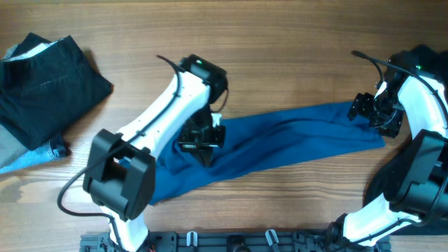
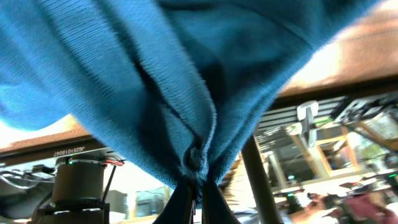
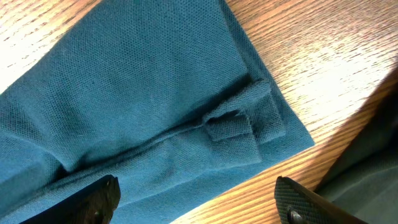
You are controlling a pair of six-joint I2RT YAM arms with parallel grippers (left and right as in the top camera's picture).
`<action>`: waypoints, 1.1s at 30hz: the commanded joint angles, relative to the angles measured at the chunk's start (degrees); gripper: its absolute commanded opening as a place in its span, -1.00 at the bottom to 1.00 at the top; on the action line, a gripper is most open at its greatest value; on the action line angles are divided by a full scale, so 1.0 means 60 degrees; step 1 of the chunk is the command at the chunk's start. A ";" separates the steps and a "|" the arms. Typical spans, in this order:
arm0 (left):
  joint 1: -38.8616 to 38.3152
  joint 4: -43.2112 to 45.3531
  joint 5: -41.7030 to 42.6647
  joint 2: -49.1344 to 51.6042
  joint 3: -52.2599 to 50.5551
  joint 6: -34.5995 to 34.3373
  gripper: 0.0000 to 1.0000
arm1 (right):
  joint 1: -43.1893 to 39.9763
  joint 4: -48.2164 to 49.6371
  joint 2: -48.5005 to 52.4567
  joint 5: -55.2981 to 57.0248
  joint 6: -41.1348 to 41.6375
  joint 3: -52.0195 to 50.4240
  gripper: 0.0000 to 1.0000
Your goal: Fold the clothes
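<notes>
A royal-blue shirt (image 1: 294,136) lies bunched into a long band across the wooden table, running from front left to right. My left gripper (image 1: 203,150) is shut on a gathered fold of it near the band's left part. In the left wrist view the blue fabric (image 2: 124,81) hangs from the pinched fingertips of that gripper (image 2: 198,182). My right gripper (image 1: 374,115) stands open at the band's right end. In the right wrist view this gripper (image 3: 199,200) has its fingers wide apart over the shirt's folded corner (image 3: 249,124), with nothing gripped.
A pile of black garments (image 1: 49,84) lies at the far left of the table (image 1: 280,56), with a pale blue cloth (image 1: 21,159) under its front edge. A dark rail (image 1: 231,241) runs along the table's front edge between the arm bases.
</notes>
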 commanded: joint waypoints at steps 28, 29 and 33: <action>-0.0801 0.0062 -0.1377 -0.0127 0.0044 -0.0776 -0.92 | -0.0219 0.0619 0.1290 0.0710 0.0448 0.0076 -0.91; -0.0801 0.0062 -0.1377 -0.0127 0.0044 -0.0772 -0.92 | -0.0229 0.0583 0.1268 0.1147 0.0521 0.0095 -0.92; -0.0801 0.0095 -0.1377 -0.0127 0.0044 -0.0772 -0.92 | -0.0517 0.0215 0.1209 0.1858 0.1126 0.0605 -0.92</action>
